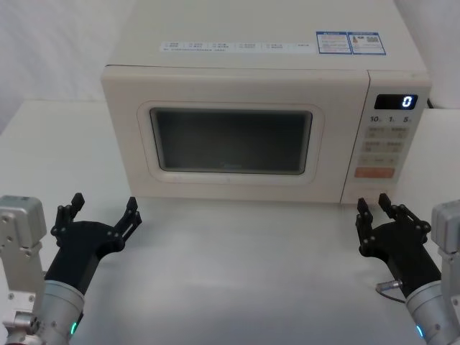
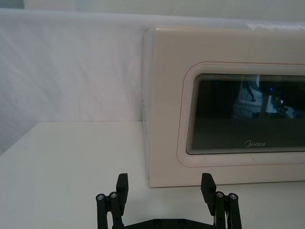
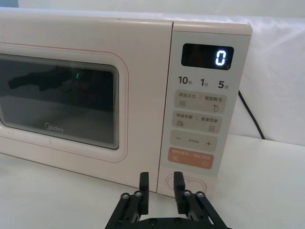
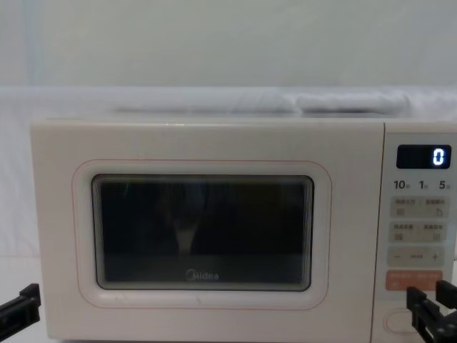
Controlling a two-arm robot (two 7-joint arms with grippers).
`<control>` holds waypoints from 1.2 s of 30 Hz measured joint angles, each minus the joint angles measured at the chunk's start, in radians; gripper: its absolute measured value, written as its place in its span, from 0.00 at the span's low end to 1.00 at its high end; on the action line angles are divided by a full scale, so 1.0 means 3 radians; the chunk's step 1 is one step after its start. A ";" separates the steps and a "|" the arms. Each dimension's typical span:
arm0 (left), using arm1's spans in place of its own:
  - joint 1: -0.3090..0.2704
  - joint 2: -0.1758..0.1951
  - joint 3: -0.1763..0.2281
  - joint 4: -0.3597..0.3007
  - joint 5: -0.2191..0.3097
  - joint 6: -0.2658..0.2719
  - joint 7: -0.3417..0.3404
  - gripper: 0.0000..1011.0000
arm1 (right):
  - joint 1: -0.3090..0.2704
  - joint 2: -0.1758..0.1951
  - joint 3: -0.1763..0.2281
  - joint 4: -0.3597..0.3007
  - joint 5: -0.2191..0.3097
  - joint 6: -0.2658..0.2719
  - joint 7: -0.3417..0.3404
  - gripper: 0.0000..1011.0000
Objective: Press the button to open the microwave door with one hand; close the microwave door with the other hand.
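Observation:
The cream microwave (image 1: 237,79) stands at the back middle of the white table, its display showing "0". The microwave door (image 1: 230,136) is shut flush with the front, and the "Midea" logo shows at the bottom of its dark window (image 2: 252,114). The button (image 3: 194,182) sits lowest on the control panel, below the orange key (image 3: 190,158); the chest view shows the button (image 4: 396,321) too. My right gripper (image 1: 374,203) hovers just in front of the button, open with a narrow gap (image 3: 161,183). My left gripper (image 1: 104,203) is wide open before the door's lower left corner (image 2: 164,183).
The white table (image 1: 237,273) stretches between the two arms in front of the microwave. A black power cord (image 3: 250,114) runs down behind the microwave's right side. A white backdrop (image 2: 71,71) closes off the rear.

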 joint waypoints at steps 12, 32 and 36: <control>0.0000 0.0000 0.0000 0.0000 0.0000 0.0000 0.0000 0.99 | 0.0000 0.0000 0.0000 0.0000 0.0000 0.0000 0.0000 0.03; 0.0000 0.0000 0.0000 0.0000 0.0000 0.0000 0.0000 0.99 | 0.0000 0.0000 0.0000 0.0000 0.0000 0.0000 0.0000 0.00; 0.0000 0.0000 0.0000 0.0000 0.0000 0.0000 0.0000 0.99 | 0.0000 0.0000 0.0000 0.0000 0.0000 0.0000 0.0000 0.00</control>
